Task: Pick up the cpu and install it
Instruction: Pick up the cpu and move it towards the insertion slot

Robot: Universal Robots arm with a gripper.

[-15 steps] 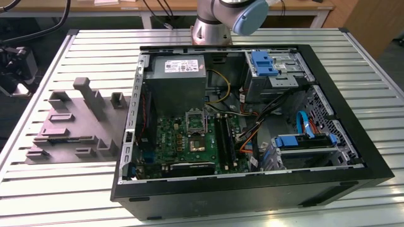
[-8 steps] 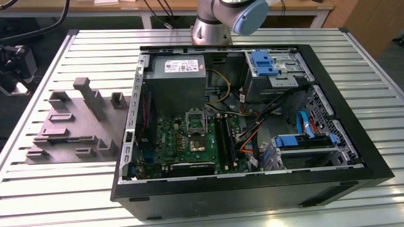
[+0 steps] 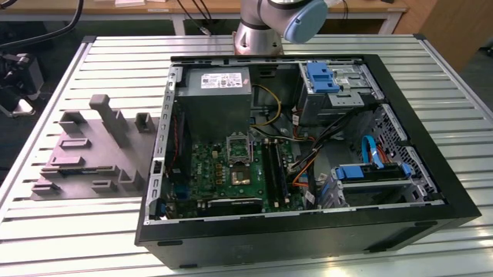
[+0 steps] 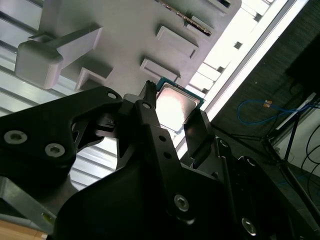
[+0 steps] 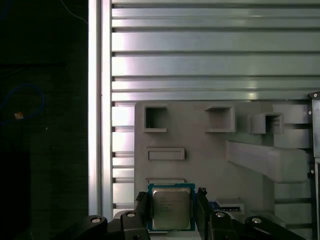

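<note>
Your gripper [image 5: 171, 214] is closed on the cpu [image 5: 171, 207]. In the first wrist view you see the two black fingers [image 5: 202, 205] pressed against opposite edges of the chip, with its silvery top facing the camera and a thin green rim around it. In the second wrist view the same grip shows from a slanted angle, the chip bright between the dark finger tips.

Behind the chip lies the grey moulded tray [image 5: 200, 150] with its raised blocks and square pockets. The cpu sits over the tray's edge, near a shallow rectangular recess. It is held clear of the tray, not touching it. The tray rests on the slatted metal table [image 5: 200, 55].

In the exterior view you see the arm's base [image 3: 262, 26] at the far side of the table and the open computer case [image 3: 454, 199] in the middle. The metal-framed socket [image 3: 239, 149] sits on the green motherboard [image 3: 208, 167], well apart from the tray at the exterior view's left.
</note>
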